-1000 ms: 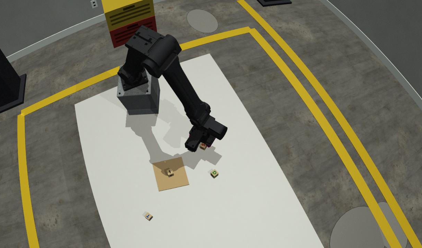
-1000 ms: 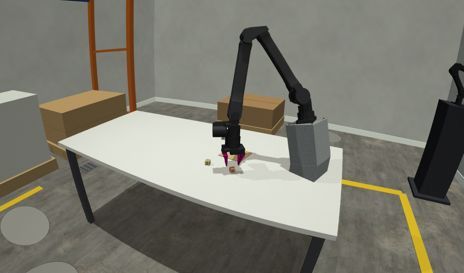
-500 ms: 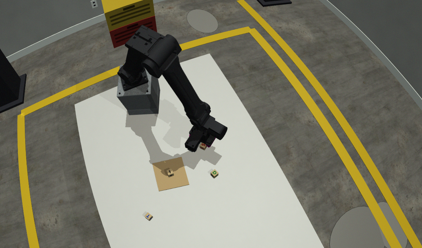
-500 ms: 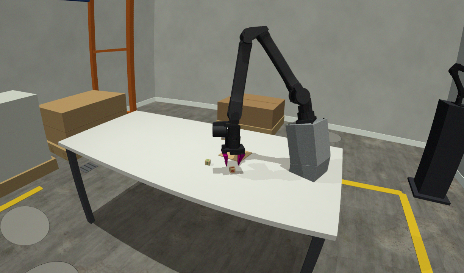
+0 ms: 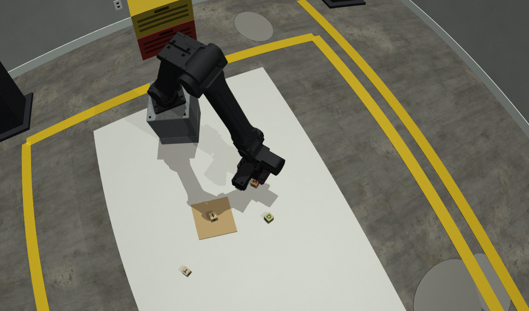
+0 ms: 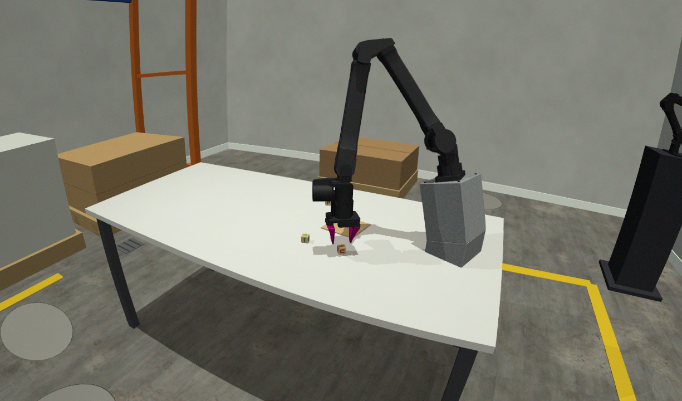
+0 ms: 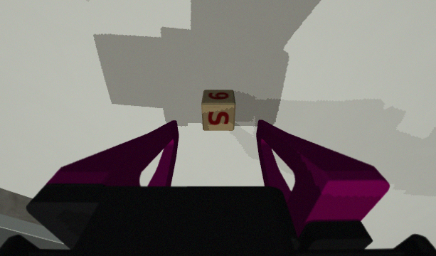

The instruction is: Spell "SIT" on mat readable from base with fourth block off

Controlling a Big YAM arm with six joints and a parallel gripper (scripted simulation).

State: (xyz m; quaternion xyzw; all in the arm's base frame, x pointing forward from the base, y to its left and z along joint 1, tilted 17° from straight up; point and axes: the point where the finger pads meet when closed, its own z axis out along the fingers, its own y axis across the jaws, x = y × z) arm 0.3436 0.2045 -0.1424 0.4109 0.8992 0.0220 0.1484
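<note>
Wrist view shows the S block (image 7: pixel 218 110) on the white table (image 7: pixel 43 89), straight ahead of the gripper (image 7: pixel 218 129) and in line with the gap between its two purple fingers. The fingers stand apart, wider than the block, and nothing is between them. The face with the red S is turned to this camera, and the S lies on its side there; a neighbouring face carries another red mark, like a 6 or 9. The block is a cube, so it has no long axis.

From the top, the gripper (image 5: pixel 254 181) hangs over the S block (image 5: pixel 254 183), which lies off the brown mat (image 5: pixel 223 228), near its far corner on the robot's side. The I block (image 5: pixel 213 216) lies on the mat. The D block (image 5: pixel 268 217) lies on the table beside the mat, apart from it. The T block (image 5: pixel 186 271) lies well apart from all of them, far from the grey base (image 5: pixel 173 127).

In the exterior view the fingertips are just above the table and close to the S block (image 6: pixel 341 248). Nothing stands between the S block and the mat.
</note>
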